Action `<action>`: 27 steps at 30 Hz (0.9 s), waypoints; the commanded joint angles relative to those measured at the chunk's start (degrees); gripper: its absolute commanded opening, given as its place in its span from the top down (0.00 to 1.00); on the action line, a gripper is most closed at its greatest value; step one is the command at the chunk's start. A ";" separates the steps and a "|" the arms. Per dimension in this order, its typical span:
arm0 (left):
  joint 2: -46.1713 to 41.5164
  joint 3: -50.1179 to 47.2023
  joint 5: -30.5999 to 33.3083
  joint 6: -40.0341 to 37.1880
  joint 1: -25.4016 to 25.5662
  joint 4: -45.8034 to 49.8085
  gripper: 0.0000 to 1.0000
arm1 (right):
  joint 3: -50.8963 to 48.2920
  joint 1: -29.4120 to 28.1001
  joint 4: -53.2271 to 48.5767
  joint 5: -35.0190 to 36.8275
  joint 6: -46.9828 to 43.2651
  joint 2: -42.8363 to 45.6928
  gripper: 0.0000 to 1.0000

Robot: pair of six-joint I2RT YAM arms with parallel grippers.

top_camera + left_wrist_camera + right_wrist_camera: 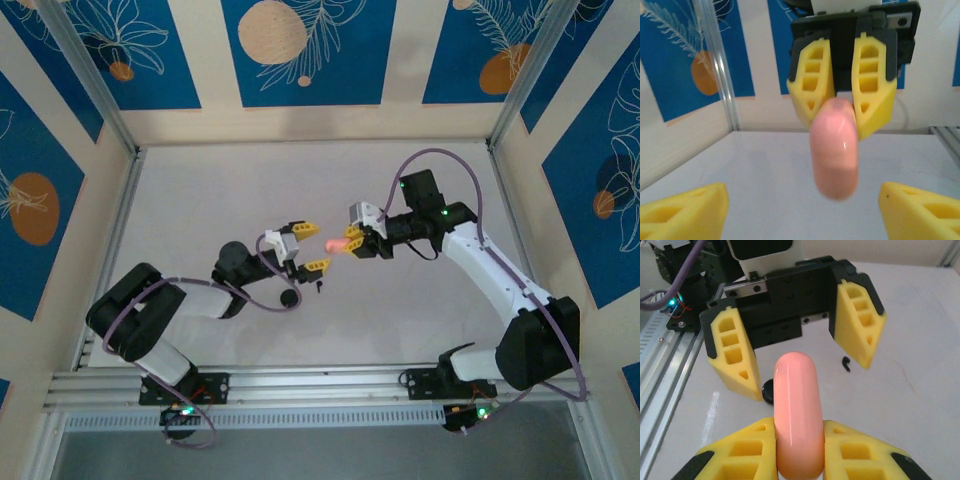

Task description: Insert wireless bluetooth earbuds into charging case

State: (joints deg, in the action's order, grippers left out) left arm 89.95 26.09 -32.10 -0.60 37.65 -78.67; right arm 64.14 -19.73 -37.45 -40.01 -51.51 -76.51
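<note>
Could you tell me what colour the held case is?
The case is pale pink, clearest in the right wrist view.

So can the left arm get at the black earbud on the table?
Probably yes: the left gripper is open and empty, and the black earbud lies uncovered just beside it.

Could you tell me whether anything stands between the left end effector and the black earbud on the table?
Nothing visible does: the black earbud lies bare on the table beside the open left end effector, while the right end effector holds the pink case aloft.
</note>
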 commanded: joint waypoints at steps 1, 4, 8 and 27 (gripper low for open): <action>-2.12 -2.31 6.50 -3.21 0.05 -1.97 0.19 | 1.52 1.12 -4.54 1.31 5.90 -1.24 0.84; -3.15 -4.59 12.05 -3.95 -0.03 -1.92 0.17 | 1.93 1.75 -6.62 3.15 10.07 -2.94 0.84; -4.14 -7.20 19.17 -3.82 -0.03 -1.92 0.12 | 3.71 2.31 -9.03 5.05 15.24 -6.90 0.84; 0.87 -10.54 31.26 -3.01 -0.21 -1.75 0.07 | 24.65 7.07 -21.15 9.89 24.00 -37.36 0.86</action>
State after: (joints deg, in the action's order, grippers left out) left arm 89.73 15.99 -2.57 -3.57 37.63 -78.61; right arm 85.45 -13.21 -53.65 -30.28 -28.49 -111.33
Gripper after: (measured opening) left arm 0.928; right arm 0.215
